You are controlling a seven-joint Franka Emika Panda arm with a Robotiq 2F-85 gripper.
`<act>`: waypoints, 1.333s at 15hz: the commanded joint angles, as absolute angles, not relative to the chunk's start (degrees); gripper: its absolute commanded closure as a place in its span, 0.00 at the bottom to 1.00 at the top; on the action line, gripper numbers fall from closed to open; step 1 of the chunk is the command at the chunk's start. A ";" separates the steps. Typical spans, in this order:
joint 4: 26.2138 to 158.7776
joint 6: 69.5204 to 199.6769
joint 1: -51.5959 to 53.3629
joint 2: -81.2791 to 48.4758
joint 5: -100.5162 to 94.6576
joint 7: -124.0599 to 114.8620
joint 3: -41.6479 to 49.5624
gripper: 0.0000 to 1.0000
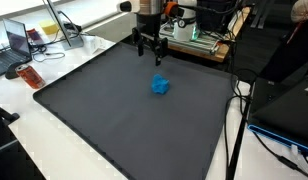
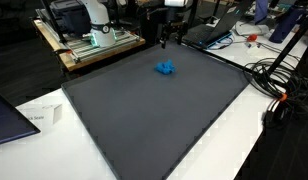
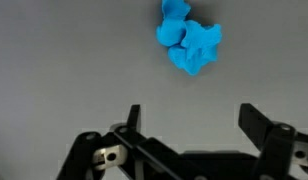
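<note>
Gripper: fingers spread wide, nothing between them; hanging above the mat close to one of its edges, clear of the surface.
Blue lump: lying alone on the mat, near the gripper but apart from it; in the wrist view out beyond the fingertips, roughly in line with the gap.
Risk, miss: from a straight drop, probably down onto bare mat short of the lump.
Risk, shove: knobbly and likely light, so easy to nudge or roll away with a graze from one finger.
Risk, mat: from too deep a descent, fingertips pressed into the surface.
Risk, behind: shelf of equipment just past the mat edge beside the arm; likely to be clipped by a backward swing.
Edges: white table showing round the mat; cables heaped past one side, laptop well off past another.
Open room: wide flat mat on every side of the lump, most of it away from the shelf; nothing else lying on it.
</note>
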State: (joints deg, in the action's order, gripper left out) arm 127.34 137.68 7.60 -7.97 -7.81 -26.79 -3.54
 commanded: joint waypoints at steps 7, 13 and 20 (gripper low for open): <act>118.45 126.01 8.10 -12.78 -1.94 -20.12 -5.06 0.00; 115.29 116.91 9.95 -16.19 -4.11 -21.79 -5.33 0.00; 109.03 116.27 12.16 -23.28 -6.48 -21.35 -4.77 0.00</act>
State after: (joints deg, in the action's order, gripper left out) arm 113.46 118.63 11.24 -19.64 -4.96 -21.64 -5.28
